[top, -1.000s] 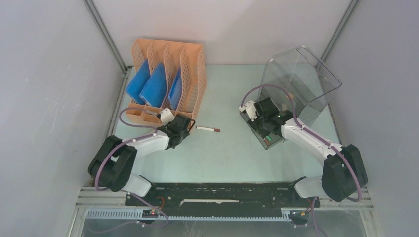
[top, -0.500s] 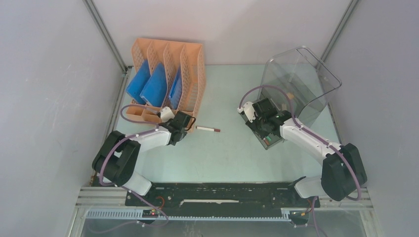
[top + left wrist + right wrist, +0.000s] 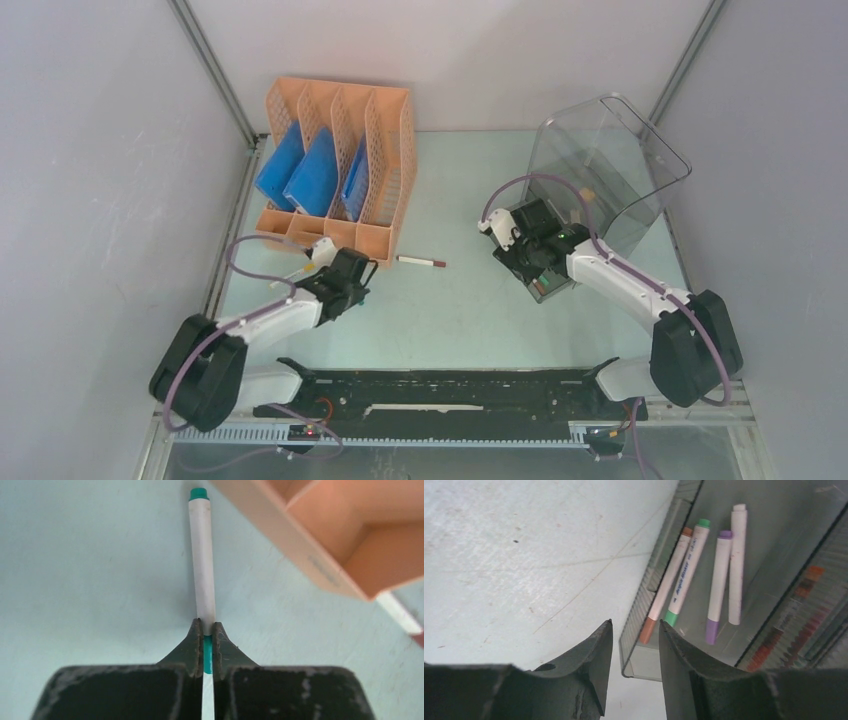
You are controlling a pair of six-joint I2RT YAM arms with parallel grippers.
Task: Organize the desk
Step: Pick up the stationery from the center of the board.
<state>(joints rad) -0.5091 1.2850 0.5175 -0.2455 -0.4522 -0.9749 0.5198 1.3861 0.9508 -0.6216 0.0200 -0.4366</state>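
Note:
On the pale green desk [image 3: 460,320], my left gripper [image 3: 322,279] sits low in front of the orange file rack [image 3: 340,160]. It is shut on a white marker with a teal cap [image 3: 204,565], pinched near its teal end [image 3: 205,623]; the marker points ahead along the desk. A second white marker with a red cap [image 3: 421,262] lies loose to the rack's right. My right gripper [image 3: 634,626] is open with nothing in it, hovering over the near corner of a clear drawer tray [image 3: 644,610] that holds several markers [image 3: 704,575].
A tall clear plastic box [image 3: 600,165] stands at the back right, behind the drawer tray [image 3: 549,283]. Blue folders [image 3: 310,175] stand in three of the rack's slots. Grey panel walls and a black rail [image 3: 450,385] edge the desk.
My left gripper closed onto the teal-capped marker and drew back, away from the rack's front corner. The right gripper barely shifted over the tray.

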